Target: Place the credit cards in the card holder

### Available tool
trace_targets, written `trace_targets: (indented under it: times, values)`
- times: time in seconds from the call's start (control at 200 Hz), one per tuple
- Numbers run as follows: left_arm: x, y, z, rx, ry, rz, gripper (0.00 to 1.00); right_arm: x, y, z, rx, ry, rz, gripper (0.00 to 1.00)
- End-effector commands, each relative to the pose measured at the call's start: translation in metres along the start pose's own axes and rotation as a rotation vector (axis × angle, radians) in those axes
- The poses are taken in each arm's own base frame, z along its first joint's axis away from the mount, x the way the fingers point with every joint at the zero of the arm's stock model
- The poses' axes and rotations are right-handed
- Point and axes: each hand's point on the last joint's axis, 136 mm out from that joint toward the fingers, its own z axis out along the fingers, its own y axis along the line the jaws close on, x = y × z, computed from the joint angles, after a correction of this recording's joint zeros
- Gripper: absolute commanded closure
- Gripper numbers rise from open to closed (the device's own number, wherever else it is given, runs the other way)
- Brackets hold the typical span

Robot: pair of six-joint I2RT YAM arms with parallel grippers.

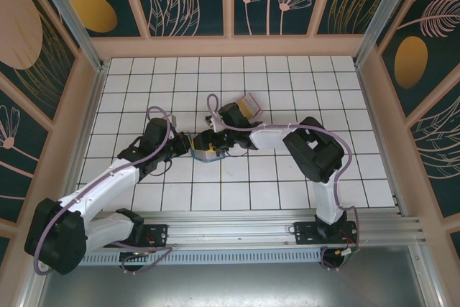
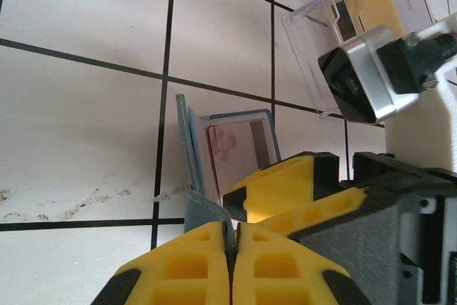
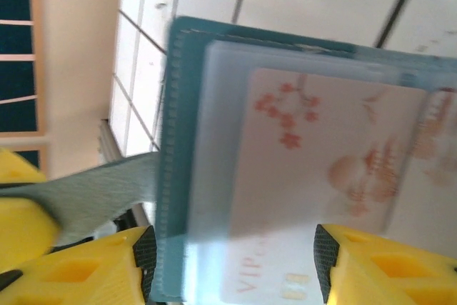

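Observation:
The clear card holder (image 1: 249, 105) lies on its side on the tiles, with a yellow-gold "VIP" card (image 2: 391, 3) inside the holder (image 2: 314, 41). The teal wallet (image 1: 206, 151) stands open between the grippers. My left gripper (image 2: 230, 237) is shut on the wallet's grey-blue flap (image 2: 203, 212). A pale card (image 3: 321, 176) with red blossom print sits in the wallet's pocket (image 2: 239, 149). My right gripper (image 3: 232, 262) is open, its fingers (image 3: 143, 258) at either side of that card's lower end. The bright red card is hidden.
The left gripper (image 1: 192, 146) and right gripper (image 1: 214, 139) are close together at mid-table. The right wrist's camera block (image 2: 357, 80) hangs just in front of the holder. Wooden walls (image 1: 230, 44) ring the white tiled floor.

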Motion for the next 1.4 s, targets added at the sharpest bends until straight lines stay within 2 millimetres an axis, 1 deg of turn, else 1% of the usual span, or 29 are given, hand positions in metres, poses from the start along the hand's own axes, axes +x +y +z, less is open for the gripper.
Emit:
trace_targets:
  times: [0.0, 0.16, 0.305, 0.4, 0.641, 0.736, 0.896, 1.036, 1.136, 1.356, 1.391]
  values:
    - [-0.013, -0.019, -0.006, 0.073, -0.029, -0.026, 1.0, 0.004, 0.005, 0.002, -0.093, 0.02, 0.023, 0.38]
    - [-0.016, -0.029, -0.008, 0.113, -0.027, -0.035, 1.0, 0.004, -0.012, 0.002, -0.044, 0.012, 0.055, 0.38]
    - [-0.021, -0.036, -0.011, 0.127, -0.033, -0.033, 1.0, 0.004, -0.012, -0.002, -0.047, 0.003, 0.057, 0.38]
    - [-0.021, -0.035, -0.011, 0.121, -0.033, -0.032, 1.0, 0.002, -0.01, -0.005, -0.036, -0.003, 0.035, 0.38]
    - [-0.02, -0.03, -0.01, 0.095, -0.031, -0.029, 1.0, -0.001, -0.013, -0.018, 0.007, -0.03, 0.008, 0.37]
    - [-0.02, -0.028, -0.011, 0.088, -0.034, -0.028, 1.0, -0.001, -0.018, -0.024, 0.045, -0.044, -0.006, 0.37]
    - [-0.018, -0.026, -0.01, 0.082, -0.031, -0.028, 1.0, 0.0, -0.023, -0.026, 0.09, -0.041, -0.026, 0.36]
    - [-0.017, -0.024, -0.008, 0.074, -0.029, -0.03, 1.0, -0.001, -0.018, -0.03, 0.082, -0.054, -0.049, 0.37]
    - [-0.016, -0.023, -0.007, 0.071, -0.027, -0.031, 1.0, -0.004, -0.006, -0.033, 0.05, -0.063, -0.07, 0.36]
    - [-0.012, -0.019, -0.001, 0.062, -0.015, -0.03, 1.0, -0.004, 0.025, -0.029, -0.029, -0.025, -0.145, 0.36]
    - [-0.011, -0.017, 0.0, 0.056, -0.013, -0.031, 1.0, -0.004, 0.027, -0.029, -0.038, -0.024, -0.144, 0.36]
